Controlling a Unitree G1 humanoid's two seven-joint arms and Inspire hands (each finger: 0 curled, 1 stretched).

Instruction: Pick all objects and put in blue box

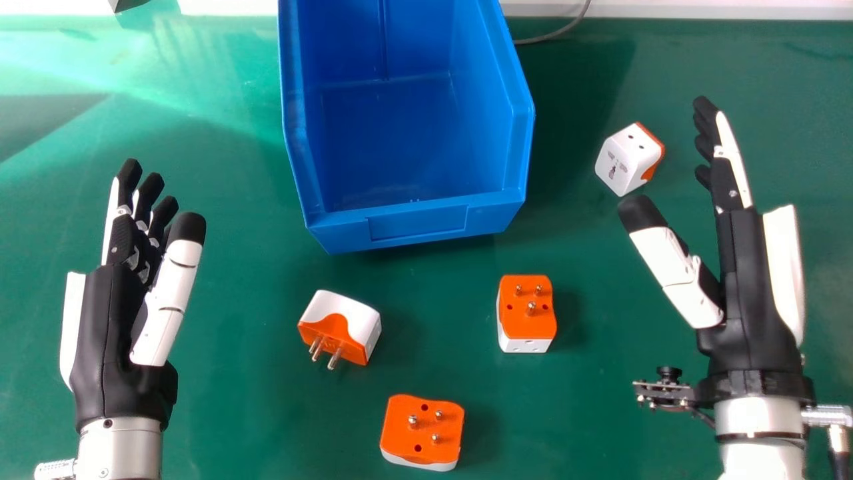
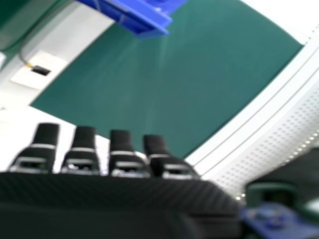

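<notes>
While both hands are spread and holding nothing, all four plug adapters sit loose on the worktop [image 1: 233,407], outside the box. Blue box [image 1: 416,223]: at the worktop's far edge, roughly mid-width, open top up. Left robot hand [image 1: 106,313]: over the left side of the worktop, fingers relaxed and nearly straight, thumb apart from them. Right robot hand [image 1: 743,287]: over the right side, fingers near straight, thumb swung well out toward the box side. Adapter 1 [image 1: 626,160]: closest of the four to the far edge, right of the box, near the right thumb tip, sockets showing. Adapter 2 [image 1: 526,310]: nearer than the box's front right corner, pins up. Adapter 3 [image 1: 341,327]: nearer than the front left corner, on its side, pins toward the robot. Adapter 4 [image 1: 422,430]: farthest from the far edge, between 2 and 3 sideways, pins up.
</notes>
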